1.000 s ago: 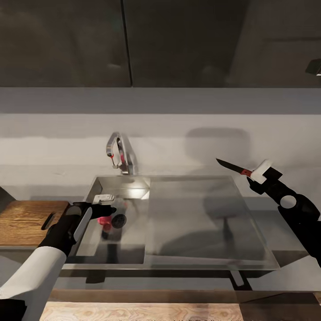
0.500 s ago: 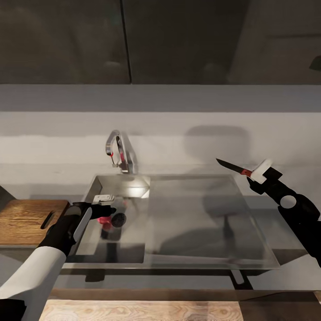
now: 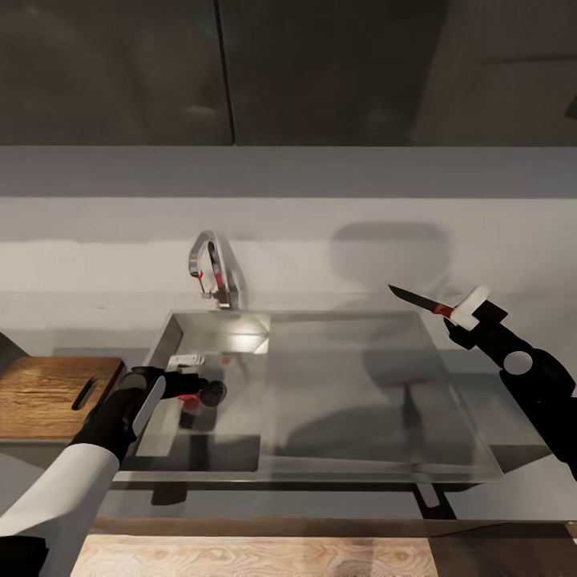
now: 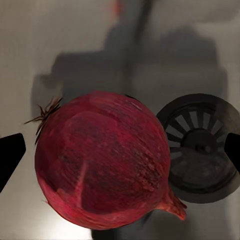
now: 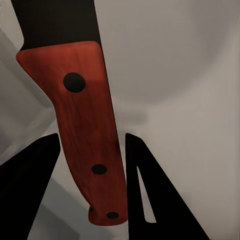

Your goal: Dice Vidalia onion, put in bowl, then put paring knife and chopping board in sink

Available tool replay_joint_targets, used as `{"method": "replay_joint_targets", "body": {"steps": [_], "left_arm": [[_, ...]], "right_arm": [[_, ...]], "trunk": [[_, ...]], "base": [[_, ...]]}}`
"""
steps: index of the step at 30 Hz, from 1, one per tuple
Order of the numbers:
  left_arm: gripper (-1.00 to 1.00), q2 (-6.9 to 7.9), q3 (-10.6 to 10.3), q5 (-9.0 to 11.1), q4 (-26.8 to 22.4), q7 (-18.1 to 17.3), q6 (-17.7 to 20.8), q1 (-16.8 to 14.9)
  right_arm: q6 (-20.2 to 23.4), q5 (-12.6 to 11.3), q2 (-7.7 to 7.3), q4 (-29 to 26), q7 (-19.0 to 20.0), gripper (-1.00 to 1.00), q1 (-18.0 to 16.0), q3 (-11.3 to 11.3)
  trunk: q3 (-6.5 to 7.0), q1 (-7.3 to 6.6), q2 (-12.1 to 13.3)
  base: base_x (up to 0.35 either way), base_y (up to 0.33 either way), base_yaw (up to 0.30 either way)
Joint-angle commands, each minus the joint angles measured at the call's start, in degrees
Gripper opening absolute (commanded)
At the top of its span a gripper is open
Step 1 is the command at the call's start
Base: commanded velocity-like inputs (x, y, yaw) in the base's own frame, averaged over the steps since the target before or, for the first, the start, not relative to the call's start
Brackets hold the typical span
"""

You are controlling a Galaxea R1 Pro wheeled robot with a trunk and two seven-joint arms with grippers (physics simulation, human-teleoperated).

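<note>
I see no brand, label or readable writing anywhere in my views.

My left gripper (image 3: pixel 192 383) is down inside the rectangular stainless-steel sink (image 3: pixel 336 401), close to the round dark drain (image 3: pixel 214 392). In the left wrist view the deep red, papery-skinned round onion (image 4: pixel 102 160) sits between the two dark fingertips (image 4: pixel 10 157), which stand apart at either side with gaps to the skin, so this pincer is spread and not touching it. The onion rests on the steel basin floor just beside the drain (image 4: pixel 202 147), its dry root tuft pointing away from the grate.

My right gripper (image 3: pixel 465 314) hangs above the far right corner of the flat drainboard, clamped on the small paring knife (image 3: pixel 421 300) with dark blade and red-brown riveted wooden handle. The right wrist view shows the handle (image 5: pixel 85 130) pinched between the black fingers (image 5: pixel 27 185), the blade pointing towards the pale grey backsplash (image 3: pixel 320 240).

The curved chrome tap with a red knob (image 3: pixel 212 276) stands behind the basin. The dark brown wooden chopping board with a slot hole (image 3: pixel 48 397) lies on the pale grey countertop (image 3: pixel 521 473) just left of the sink, partly behind my left forearm. Glossy black upper cabinets (image 3: pixel 320 72) run above the backsplash, and light wood floor (image 3: pixel 256 557) shows below the counter's front edge.
</note>
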Motion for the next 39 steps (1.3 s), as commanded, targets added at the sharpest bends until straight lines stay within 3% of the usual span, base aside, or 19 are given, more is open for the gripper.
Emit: {"method": "replay_joint_targets", "body": {"steps": [1, 22, 23, 39], "left_arm": [[1.00, 0.06, -0.16, 0.22, -0.01, 0.05, 0.24, -0.05], [1.00, -0.06, -0.17, 0.22, 0.19, 0.05, 0.23, -0.05], [-1.00, -0.06, -0.18, 0.22, 0.17, 0.05, 0.23, -0.05], [-1.00, -0.06, -0.16, 0.22, -0.09, 0.04, 0.23, -0.05]], "right_arm": [[0.28, 0.61, -0.05, -0.10, 0.33, -1.00, -0.07, 0.09], [0.30, 0.62, -0.05, -0.10, 0.33, -1.00, -0.07, 0.09], [0.30, 0.62, -0.05, -0.10, 0.33, -1.00, -0.07, 0.09], [0.28, 0.62, -0.05, -0.10, 0.33, -1.00, -0.07, 0.17]], "trunk": [[-0.12, 0.03, -0.12], [-0.56, 0.03, -0.12], [-0.56, 0.03, -0.12], [0.33, 0.03, -0.12]], "base": [[0.000, 0.000, 0.000], [0.000, 0.000, 0.000], [0.000, 0.000, 0.000], [0.000, 0.000, 0.000]]}}
